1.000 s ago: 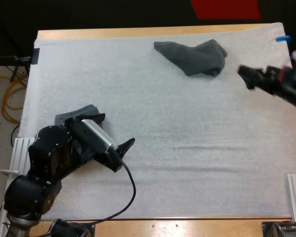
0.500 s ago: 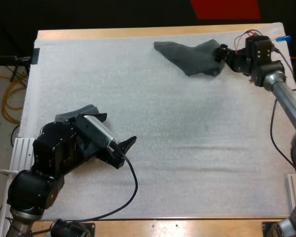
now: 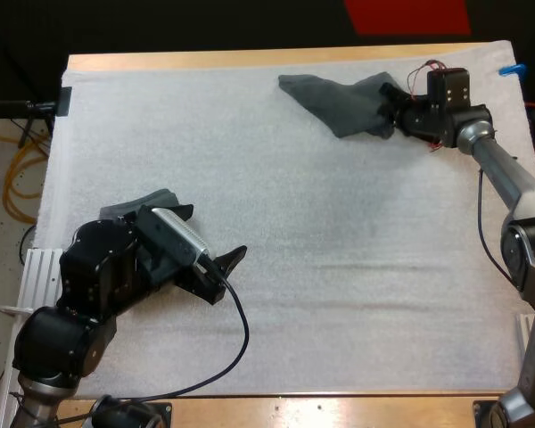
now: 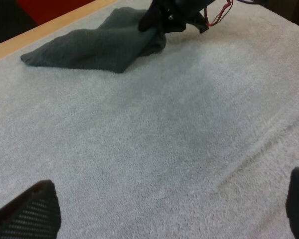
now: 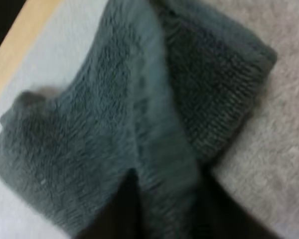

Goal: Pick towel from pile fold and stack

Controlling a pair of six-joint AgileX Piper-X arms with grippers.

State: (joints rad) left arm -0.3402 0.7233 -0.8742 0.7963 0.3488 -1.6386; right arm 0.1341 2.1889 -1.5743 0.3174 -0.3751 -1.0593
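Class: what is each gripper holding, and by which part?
Left gripper: nothing. Right gripper grips the crumpled towel's right end.

No text, label, brand, number or sign can be read on anything here.

High view down from behind; left wrist distant, right wrist close; all share far towel [image 3: 348,105].

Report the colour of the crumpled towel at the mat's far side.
Dark grey-green crumpled towel; clearest in the right wrist view.
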